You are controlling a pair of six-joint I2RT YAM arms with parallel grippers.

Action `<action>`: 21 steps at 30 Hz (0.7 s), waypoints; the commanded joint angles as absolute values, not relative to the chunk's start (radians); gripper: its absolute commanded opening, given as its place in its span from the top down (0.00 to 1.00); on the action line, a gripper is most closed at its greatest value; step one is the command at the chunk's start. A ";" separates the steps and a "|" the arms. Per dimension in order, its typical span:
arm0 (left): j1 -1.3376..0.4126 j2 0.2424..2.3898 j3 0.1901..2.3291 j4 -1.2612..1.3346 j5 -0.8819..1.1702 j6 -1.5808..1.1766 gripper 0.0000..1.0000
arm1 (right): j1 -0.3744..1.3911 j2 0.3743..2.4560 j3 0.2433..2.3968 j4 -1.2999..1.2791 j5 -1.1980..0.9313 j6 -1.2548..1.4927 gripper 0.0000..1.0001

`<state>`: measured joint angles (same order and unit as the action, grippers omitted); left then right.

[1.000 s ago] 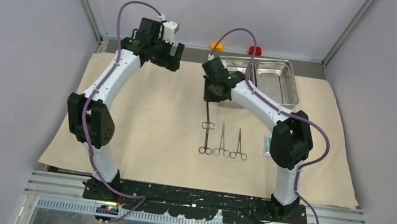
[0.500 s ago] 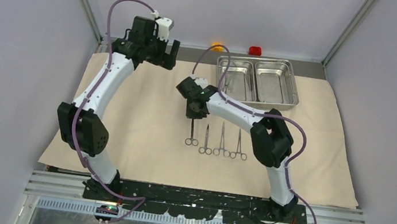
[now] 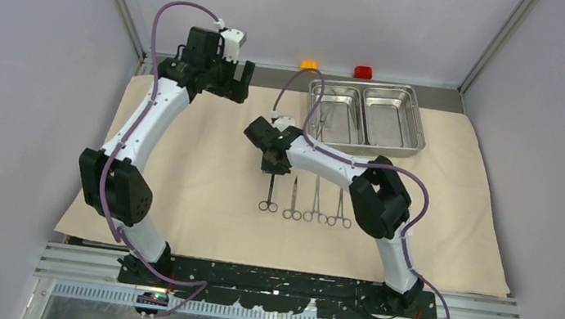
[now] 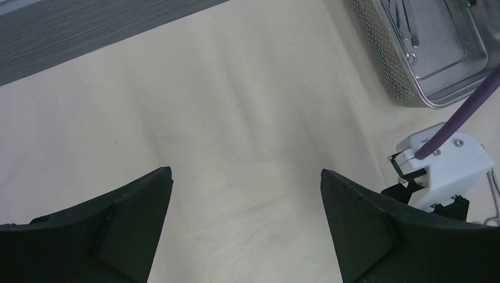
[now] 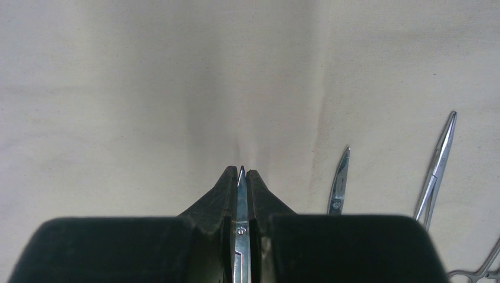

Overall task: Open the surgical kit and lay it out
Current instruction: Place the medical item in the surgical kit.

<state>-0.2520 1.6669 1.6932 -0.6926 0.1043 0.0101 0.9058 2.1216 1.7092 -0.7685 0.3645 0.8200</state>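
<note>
The beige cloth lies spread over the table. The steel two-compartment tray stands at its far right and shows in the left wrist view, with slim tools in its left compartment. My right gripper is shut on a pair of steel ring-handled scissors, gripped by its tip; the rings rest low over the cloth. Another pair of scissors and two clamps lie in a row right of it, two showing in the right wrist view. My left gripper is open and empty above the cloth's far left.
An orange block and a red block sit on the grey strip behind the tray. Purple-grey walls enclose the left, right and back sides. The right arm's white camera housing shows in the left wrist view.
My right gripper has carried the scissors from beside the tray leftward and toward me, lowering them to the left end of the row. The left gripper shifted slightly left and back.
</note>
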 commanded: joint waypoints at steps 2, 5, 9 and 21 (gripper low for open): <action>-0.247 1.606 1.677 -0.672 0.111 0.008 0.00 | 0.907 2.136 1.747 -0.772 0.424 0.861 1.00; -0.247 1.604 1.675 -0.673 0.117 0.008 0.00 | 0.907 2.137 1.737 -0.770 0.423 0.860 1.00; -0.247 1.597 1.670 -0.672 0.124 0.008 0.00 | 0.907 2.136 1.716 -0.754 0.431 0.853 1.00; -0.247 1.592 1.654 -0.671 0.136 0.004 0.00 | 0.906 2.141 1.683 -0.737 0.447 0.842 1.00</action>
